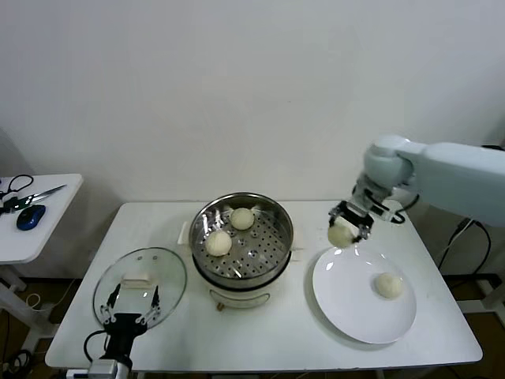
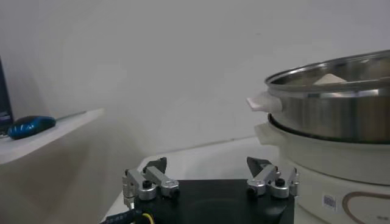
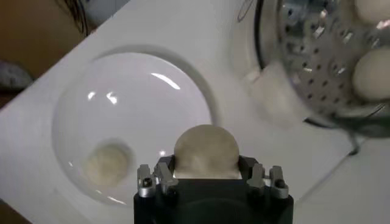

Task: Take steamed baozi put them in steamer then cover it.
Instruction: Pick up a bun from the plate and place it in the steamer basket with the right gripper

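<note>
Right gripper (image 1: 347, 225) is closed on a bun (image 1: 341, 234), which is held clear above the far left edge of the white plate (image 1: 347, 316); in the right wrist view the bun (image 3: 206, 152) is seen pinched between the jaws with the plate (image 3: 122, 85) below it. One more bun (image 1: 388, 285) is left lying on the plate, toward its right side. The steamer (image 1: 276, 217) stands just to the left of the plate, at the middle of the table (image 1: 442, 276), and two buns (image 1: 219, 242) are already seated on its perforated floor, both in the left and far part. From the held bun the steamer therefore lies to the left, and the bare right half of the basket is the nearer part; a short carry leftward over the rim is judged to be what the next move calls for. The right arm is plainly the nearer one. Left gripper (image 1: 130, 306) is parked with its jaws spread wide and empty at the near left, over the glass lid (image 1: 170, 272) that lies flat on the table beside the steamer.
</note>
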Tool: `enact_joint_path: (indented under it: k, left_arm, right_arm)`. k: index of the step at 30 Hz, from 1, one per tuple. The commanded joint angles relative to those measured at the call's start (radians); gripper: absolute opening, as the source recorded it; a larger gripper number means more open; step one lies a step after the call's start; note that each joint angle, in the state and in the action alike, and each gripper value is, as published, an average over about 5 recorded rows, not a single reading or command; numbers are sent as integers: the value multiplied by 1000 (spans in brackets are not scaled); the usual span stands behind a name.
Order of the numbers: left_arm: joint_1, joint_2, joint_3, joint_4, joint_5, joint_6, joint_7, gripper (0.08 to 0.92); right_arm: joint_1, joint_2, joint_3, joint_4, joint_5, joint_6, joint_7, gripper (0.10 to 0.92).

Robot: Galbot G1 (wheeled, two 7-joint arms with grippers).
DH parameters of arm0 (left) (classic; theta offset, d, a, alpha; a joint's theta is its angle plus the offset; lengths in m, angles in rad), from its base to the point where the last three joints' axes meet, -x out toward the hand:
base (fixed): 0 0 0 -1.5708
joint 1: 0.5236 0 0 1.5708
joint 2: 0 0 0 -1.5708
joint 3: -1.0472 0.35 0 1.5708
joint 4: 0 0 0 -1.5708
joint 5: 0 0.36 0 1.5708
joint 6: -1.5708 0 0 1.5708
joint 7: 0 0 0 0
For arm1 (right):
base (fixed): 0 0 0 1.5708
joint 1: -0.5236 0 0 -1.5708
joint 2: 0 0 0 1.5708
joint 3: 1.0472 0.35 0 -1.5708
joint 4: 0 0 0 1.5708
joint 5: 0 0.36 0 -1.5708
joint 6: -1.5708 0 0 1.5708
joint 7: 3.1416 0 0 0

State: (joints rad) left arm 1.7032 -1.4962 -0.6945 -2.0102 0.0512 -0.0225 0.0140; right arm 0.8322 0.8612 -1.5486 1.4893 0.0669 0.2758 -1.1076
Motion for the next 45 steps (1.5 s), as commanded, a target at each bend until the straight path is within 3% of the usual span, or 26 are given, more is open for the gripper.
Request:
enact_joint_path:
  k: [1,8,17,34,40,45]
  left_arm:
    - [-4,3,3,5,7,1,1,823]
    - [-1,1,-4,13,-3,-3,0,823]
    - [-1,2,-9,20,-8,-5,2,823]
    - [-8,0,-9,36,-9,-7,1,823]
    - [-9,-2,-9,39,-9,-9,0,823]
    - [-9,1,-10,39,-10,-9,-2,823]
  right_arm:
    - [124,256,63,-20,-38,196,-22,681]
    - [-40,425,135,-98,-107,194,-21,687]
    - [-222,533,153,-145,-180,196,-20,691]
    - [-290,523,137,-138,-187,211,-7,706]
    - [-286,512,144,-136,-198,196,-2,803]
    - [-249,485,163,-130,-190,205,-2,822]
